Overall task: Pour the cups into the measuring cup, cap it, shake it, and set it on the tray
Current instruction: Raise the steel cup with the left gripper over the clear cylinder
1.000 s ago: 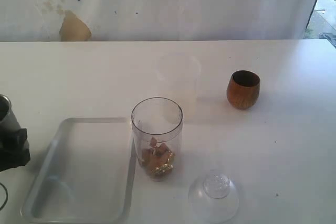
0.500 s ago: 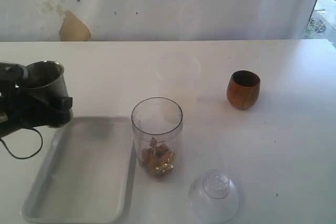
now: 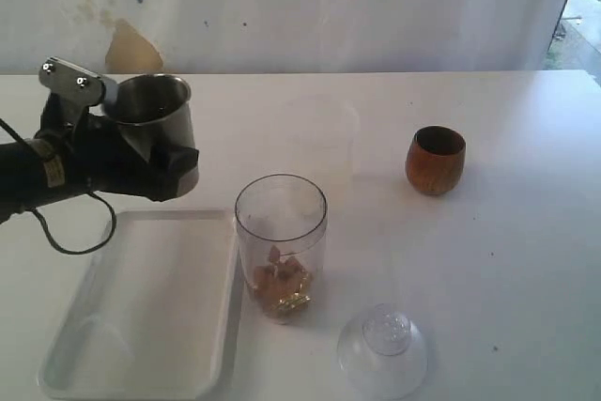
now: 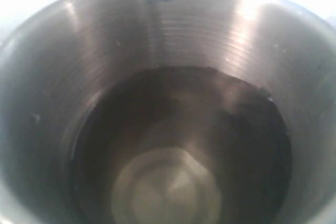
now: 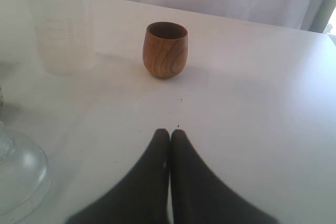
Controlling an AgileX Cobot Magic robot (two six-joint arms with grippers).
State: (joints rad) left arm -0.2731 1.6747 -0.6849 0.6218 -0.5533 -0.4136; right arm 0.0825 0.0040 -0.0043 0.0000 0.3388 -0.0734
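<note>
Exterior view: the left gripper (image 3: 164,164) is clamped around the steel tumbler (image 3: 150,110) and holds it upright in the air, at about ten o'clock from the measuring cup (image 3: 281,246) and well short of its rim. The measuring cup stands on the table (image 3: 507,260) just beside the tray (image 3: 66,349), which lies at its eight o'clock. A small heap of brown and golden pieces (image 3: 279,286) already sits in the bottom of it.

The left wrist view looks straight down into the tumbler; whether anything is inside cannot be told. The wooden cup (image 3: 436,160) stands at two o'clock, well apart and untouched. The frosted cup (image 3: 319,143) stands at twelve, and the clear cap (image 3: 382,349) lies at five o'clock.

In the right wrist view the right gripper (image 5: 169,132) has its fingers pressed together on nothing.

The task looks to be early. The tumbler is lifted but not yet tipped. Pouring, capping, shaking and setting the measuring cup on the tray all remain.
</note>
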